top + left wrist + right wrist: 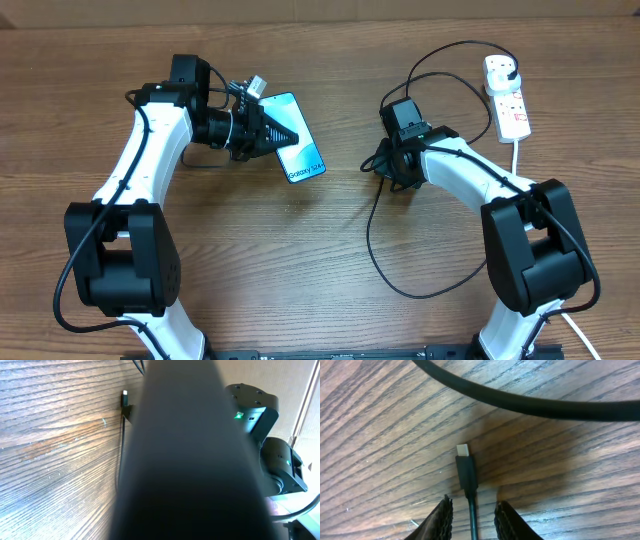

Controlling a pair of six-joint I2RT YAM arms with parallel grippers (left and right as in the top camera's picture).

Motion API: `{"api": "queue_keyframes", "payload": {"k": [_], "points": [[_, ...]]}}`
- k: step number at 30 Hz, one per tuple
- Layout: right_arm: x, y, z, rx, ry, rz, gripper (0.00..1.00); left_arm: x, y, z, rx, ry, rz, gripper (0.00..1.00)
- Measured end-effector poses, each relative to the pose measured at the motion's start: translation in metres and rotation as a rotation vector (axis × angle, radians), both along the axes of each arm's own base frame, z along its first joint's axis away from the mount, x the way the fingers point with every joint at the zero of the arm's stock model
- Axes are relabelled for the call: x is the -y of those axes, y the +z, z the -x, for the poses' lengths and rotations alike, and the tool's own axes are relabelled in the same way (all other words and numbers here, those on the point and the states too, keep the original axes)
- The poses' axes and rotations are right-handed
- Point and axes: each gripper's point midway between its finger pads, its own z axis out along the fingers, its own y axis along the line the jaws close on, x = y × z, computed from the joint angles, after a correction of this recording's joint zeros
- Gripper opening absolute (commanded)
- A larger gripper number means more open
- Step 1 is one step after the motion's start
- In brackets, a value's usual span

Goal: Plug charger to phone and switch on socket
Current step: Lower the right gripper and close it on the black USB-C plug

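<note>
Left gripper [283, 135] clamped on Galaxy phone [303, 160] edge; right gripper [473, 505] spread, straddling charger cable [471, 522] behind connector tip [466, 467], not touching

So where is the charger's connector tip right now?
Right wrist view: the connector tip lies on the table just ahead of the right gripper, its cable running back between the open jaws.

On the table [300, 270], the phone [300, 152] sits at ten o'clock in the left gripper [285, 135], and the socket [508, 95] at two. The charger [368, 238] runs from the socket, loops toward six, and ends near centre. The right gripper [472, 505] straddles it behind the tip [464, 460].
</note>
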Motion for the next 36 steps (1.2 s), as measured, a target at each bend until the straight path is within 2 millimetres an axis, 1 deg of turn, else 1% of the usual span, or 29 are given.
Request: {"api": "queue_keyframes", "payload": {"k": [8, 12, 29, 36], "points": [[-0.0001, -0.0046, -0.0005, -0.005, 0.000, 0.002, 0.27, 0.0000, 0.0000, 0.0001, 0.000, 0.000, 0.000, 0.04], [-0.0002, -0.0044, -0.0010, -0.003, 0.000, 0.002, 0.22, 0.0000, 0.0000, 0.0001, 0.000, 0.000, 0.000, 0.04], [-0.0010, -0.0052, -0.0044, 0.010, -0.002, 0.000, 0.20, 0.0000, 0.0000, 0.0003, -0.002, 0.000, 0.000, 0.04], [-0.0004, -0.0059, -0.0047, 0.010, -0.002, 0.004, 0.15, 0.0000, -0.0001, 0.0007, -0.008, 0.002, 0.000, 0.04]]}}
